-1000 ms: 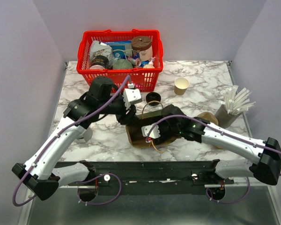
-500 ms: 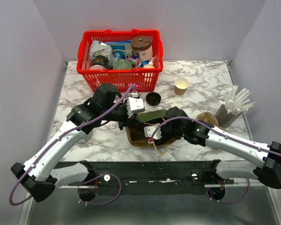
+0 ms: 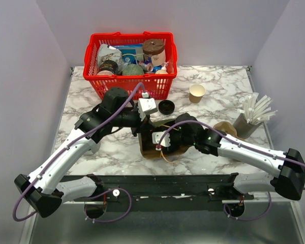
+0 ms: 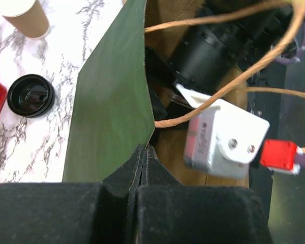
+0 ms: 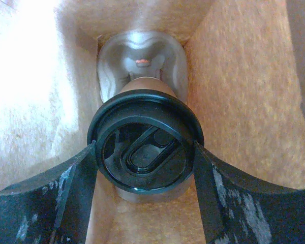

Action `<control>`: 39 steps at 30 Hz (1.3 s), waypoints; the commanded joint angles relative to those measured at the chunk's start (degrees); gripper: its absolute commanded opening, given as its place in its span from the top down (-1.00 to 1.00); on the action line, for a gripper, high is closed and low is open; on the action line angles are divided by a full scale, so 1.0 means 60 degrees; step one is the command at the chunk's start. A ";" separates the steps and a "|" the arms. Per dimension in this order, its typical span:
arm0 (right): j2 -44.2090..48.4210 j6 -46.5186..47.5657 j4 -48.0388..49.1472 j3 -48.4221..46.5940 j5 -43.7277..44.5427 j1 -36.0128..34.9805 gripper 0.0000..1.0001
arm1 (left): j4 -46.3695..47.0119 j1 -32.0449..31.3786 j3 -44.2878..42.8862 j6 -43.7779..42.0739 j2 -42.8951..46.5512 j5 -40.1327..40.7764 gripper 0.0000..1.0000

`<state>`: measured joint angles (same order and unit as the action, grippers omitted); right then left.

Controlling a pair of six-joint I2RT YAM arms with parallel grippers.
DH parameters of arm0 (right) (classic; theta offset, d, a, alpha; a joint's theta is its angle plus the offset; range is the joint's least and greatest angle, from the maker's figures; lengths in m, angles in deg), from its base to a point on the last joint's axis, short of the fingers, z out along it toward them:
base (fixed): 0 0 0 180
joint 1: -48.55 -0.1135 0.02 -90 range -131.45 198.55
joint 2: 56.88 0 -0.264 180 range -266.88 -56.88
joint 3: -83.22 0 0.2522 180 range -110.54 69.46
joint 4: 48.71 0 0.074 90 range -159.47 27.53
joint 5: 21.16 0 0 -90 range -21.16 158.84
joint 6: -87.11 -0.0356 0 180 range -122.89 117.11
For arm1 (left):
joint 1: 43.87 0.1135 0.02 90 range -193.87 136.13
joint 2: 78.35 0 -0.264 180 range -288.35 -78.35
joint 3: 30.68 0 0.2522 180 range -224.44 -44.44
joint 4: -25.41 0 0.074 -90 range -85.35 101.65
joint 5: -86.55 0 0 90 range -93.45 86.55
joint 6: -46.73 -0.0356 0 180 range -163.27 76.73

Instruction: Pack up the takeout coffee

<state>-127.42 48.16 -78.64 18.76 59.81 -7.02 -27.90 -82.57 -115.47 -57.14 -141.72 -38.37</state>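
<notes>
Left end effector (image 4: 144, 152) clamped bag (image 4: 112, 101); cup (image 3: 196, 93) tan, white-rimmed.

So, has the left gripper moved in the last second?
Yes. The left gripper has shifted slightly right, closer to the black lid in front of the basket, and is now shut on the bag's edge.

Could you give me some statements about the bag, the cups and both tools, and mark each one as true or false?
1. The left tool is shut on the edge of the paper bag. True.
2. The right tool hangs open over the red basket. False: it is inside the bag, gripping a black-lidded cup.
3. A tan cup stands open on the table, outside the bag. True.
4. The loose black lid lies in the basket. False: it lies on the table, beside the basket.
</notes>
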 commanded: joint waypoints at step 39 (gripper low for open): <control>-0.2671 -0.0246 -0.0192 -0.2141 0.2516 -0.0509 0.99 | 0.1539 0.0882 0.0617 0.2223 -0.0087 -0.0290 0.30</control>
<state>-142.18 48.05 -79.62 8.36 70.76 -10.26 -17.78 -78.35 -111.21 -46.08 -142.53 -40.58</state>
